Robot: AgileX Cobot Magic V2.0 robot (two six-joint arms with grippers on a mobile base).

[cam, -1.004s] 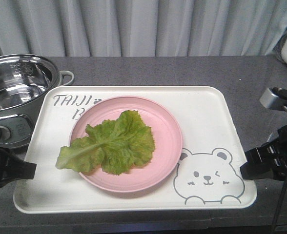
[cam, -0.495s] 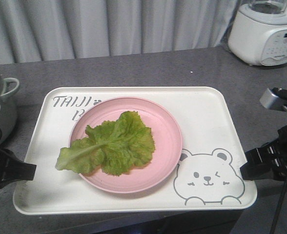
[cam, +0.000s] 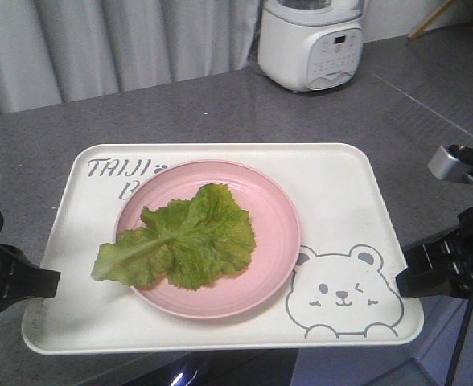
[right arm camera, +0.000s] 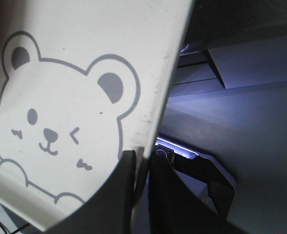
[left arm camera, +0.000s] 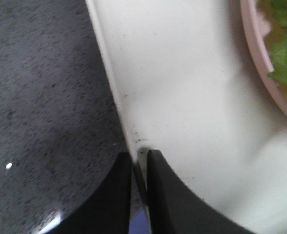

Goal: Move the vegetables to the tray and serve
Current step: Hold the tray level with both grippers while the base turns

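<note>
The crinkly green vegetables leaf (cam: 180,237) lies on a round pink plate (cam: 277,233), which sits on the cream tray (cam: 341,185) with its bear drawing (cam: 343,291). My left gripper (cam: 50,281) is shut on the tray's left rim, its jaws pinching the rim (left arm camera: 139,163) in the left wrist view. On the opposite side, my right gripper (cam: 404,277) is shut on the right rim (right arm camera: 142,161) beside the bear (right arm camera: 60,122). The tray is held level between both grippers, its front edge past the counter's edge.
A white blender base (cam: 310,44) stands on the grey counter (cam: 180,108) at the back right. A grey curtain (cam: 100,40) hangs behind. Below the tray's front edge, floor and part of the robot base (right arm camera: 207,175) show.
The background has slid left over the second: the steel pot at left has gone from view and the blender base has come in at the right. Tray and both grippers hold the same place in view.
</note>
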